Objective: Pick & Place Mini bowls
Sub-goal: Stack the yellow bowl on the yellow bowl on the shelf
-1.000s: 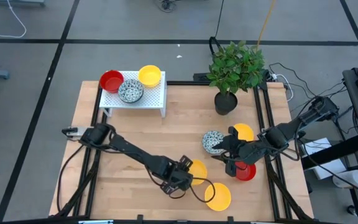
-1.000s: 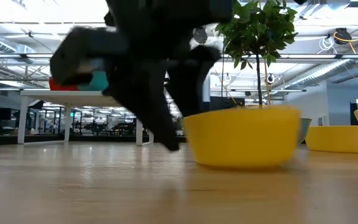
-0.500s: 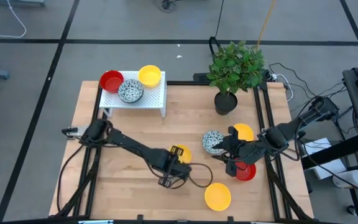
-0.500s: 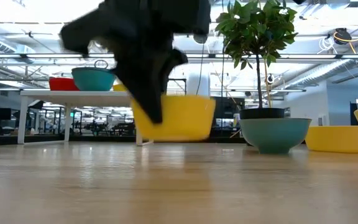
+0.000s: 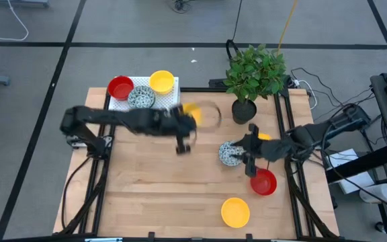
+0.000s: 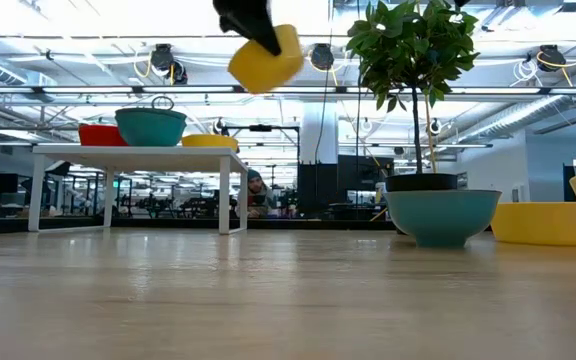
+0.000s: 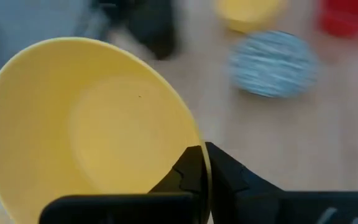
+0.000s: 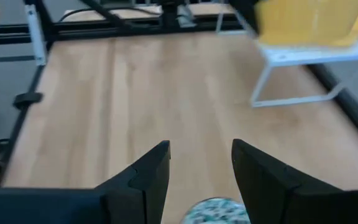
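Left gripper (image 5: 183, 131) is clamped on the rim of a yellow mini bowl (image 5: 191, 113), well up off the table (image 5: 146, 188). In the left wrist view the two fingers (image 7: 219, 168) pinch the bowl's edge, with the bowl's hollow on the open side of the claw. In the low view the held bowl (image 6: 265, 57) hangs tilted, high above the wood.

Just beyond that claw stands the white rack (image 5: 163, 107), carrying a red bowl (image 5: 120, 87), a speckled bowl (image 5: 141, 98) and a second yellow bowl (image 5: 162, 81). The held bowl is beside the rack's near corner, not touching it as far as I can tell.

Right gripper (image 5: 246, 153) has its fingers apart with nothing between them, and sits high over the right side of the table. Another speckled bowl (image 5: 230, 153) lies well below its tips. The right wrist view shows that bowl's rim (image 8: 213, 211) just below the gap between the fingers. A red bowl (image 5: 264, 182) lies near that claw on the table, and a yellow one (image 5: 266, 140) is partly hidden behind the arm. One more yellow bowl (image 5: 235, 212) sits alone near the table's front edge, well apart from both claws.

The potted plant (image 5: 254, 77) stands behind the right claw.
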### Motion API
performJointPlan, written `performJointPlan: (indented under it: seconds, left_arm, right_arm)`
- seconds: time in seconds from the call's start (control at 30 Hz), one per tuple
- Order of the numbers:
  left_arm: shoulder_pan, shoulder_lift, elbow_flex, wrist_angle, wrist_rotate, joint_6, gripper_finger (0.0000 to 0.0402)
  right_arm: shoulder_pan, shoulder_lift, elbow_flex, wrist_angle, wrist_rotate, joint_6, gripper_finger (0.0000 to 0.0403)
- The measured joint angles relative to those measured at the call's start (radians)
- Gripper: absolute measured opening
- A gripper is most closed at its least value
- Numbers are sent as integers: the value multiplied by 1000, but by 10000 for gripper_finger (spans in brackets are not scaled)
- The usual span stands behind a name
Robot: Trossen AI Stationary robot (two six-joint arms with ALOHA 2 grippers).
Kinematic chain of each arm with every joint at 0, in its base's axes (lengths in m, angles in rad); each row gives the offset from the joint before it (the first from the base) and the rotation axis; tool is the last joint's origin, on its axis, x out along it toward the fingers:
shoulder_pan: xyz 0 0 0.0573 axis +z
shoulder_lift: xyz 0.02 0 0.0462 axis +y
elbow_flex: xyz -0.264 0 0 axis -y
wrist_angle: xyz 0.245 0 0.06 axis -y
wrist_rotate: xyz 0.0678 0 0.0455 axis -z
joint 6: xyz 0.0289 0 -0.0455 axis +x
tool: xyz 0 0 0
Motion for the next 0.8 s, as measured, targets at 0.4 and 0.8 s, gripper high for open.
performJointPlan:
  seconds: [0.4, 0.8]
  left_arm:
    - [467, -68, 1, -14, -16, -31, 14]
    - [597, 25, 0, -83, 101, 33, 20]
  right_arm:
    - [-229, -91, 0, -17, -2, -135, 160]
    - [-350, -91, 0, -15, -4, -202, 160]
